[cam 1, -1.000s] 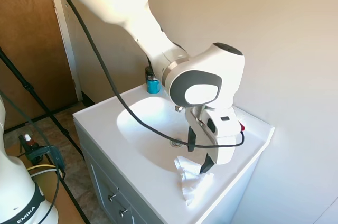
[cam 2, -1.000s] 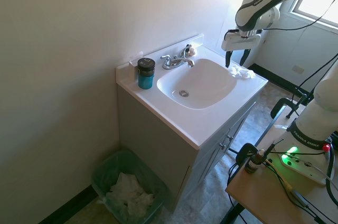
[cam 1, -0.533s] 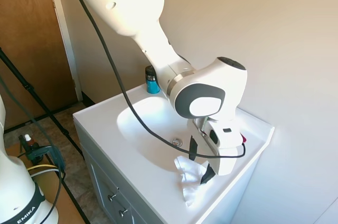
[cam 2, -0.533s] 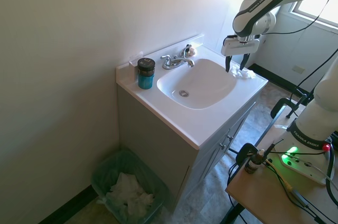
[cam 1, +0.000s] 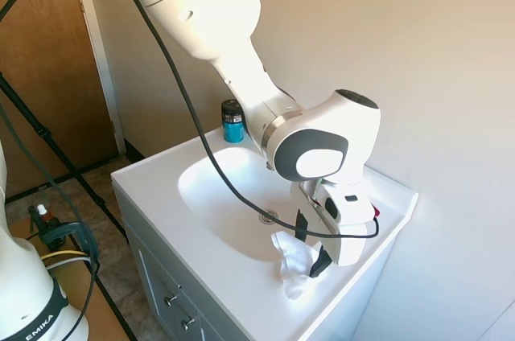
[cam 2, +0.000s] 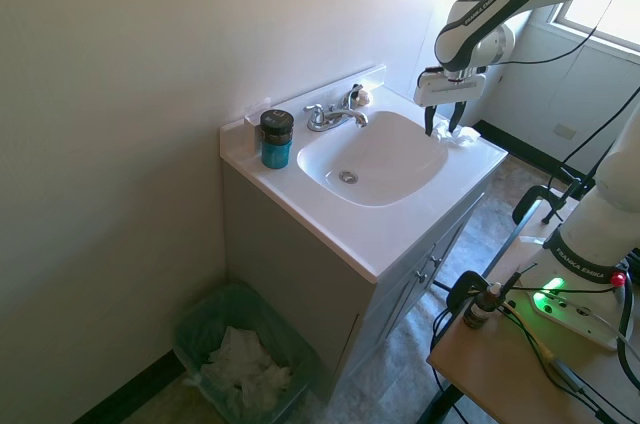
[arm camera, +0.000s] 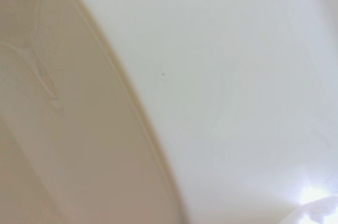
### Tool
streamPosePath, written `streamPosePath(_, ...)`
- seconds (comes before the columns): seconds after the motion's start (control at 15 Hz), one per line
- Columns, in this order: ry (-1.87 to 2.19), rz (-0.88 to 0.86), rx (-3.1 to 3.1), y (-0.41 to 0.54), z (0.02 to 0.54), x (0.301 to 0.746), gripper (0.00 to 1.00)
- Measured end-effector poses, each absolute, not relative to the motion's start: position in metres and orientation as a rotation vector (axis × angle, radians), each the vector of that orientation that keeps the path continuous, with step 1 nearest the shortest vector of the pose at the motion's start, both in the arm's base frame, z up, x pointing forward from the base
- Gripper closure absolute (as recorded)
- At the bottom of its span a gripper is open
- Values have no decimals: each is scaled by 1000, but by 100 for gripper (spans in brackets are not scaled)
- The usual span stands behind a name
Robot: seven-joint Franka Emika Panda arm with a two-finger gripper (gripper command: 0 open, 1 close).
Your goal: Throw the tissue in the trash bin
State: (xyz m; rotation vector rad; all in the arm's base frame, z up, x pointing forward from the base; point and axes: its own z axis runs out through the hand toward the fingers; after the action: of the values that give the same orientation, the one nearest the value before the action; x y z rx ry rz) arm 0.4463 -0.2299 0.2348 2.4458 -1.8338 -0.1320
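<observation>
Gripper [cam 1: 311, 246] down at the vanity's [cam 1: 161, 220] corner, fingers spread either side of the tissue [cam 1: 294, 262], which lies crumpled on the counter at 4 o'clock from the basin [cam 2: 375, 159], close to the front edge. Readable print: "EMIKA" on a second arm's base [cam 1: 28, 301]. Blue bottle [cam 2: 276, 138] sits at 9 o'clock from the faucet [cam 2: 332, 115]. Trash bin [cam 2: 245, 359] on the floor beside the cabinet, already holding white paper.

Sunlit bathrm w/ beige walls [cam 2: 130, 54], white vanity sink [cam 2: 375, 159], brown door [cam 1: 44, 59], window [cam 2: 600, 4].
</observation>
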Motion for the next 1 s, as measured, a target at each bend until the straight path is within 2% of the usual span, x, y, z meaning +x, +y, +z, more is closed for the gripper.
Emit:
streamPosePath(0.67,-1839,-124,2494,-211,239,461,100)
streamPosePath(0.8,-1832,-93,2513,-206,252,465,100)
streamPosePath(1.0,-1811,-11,2571,-182,298,473,100)
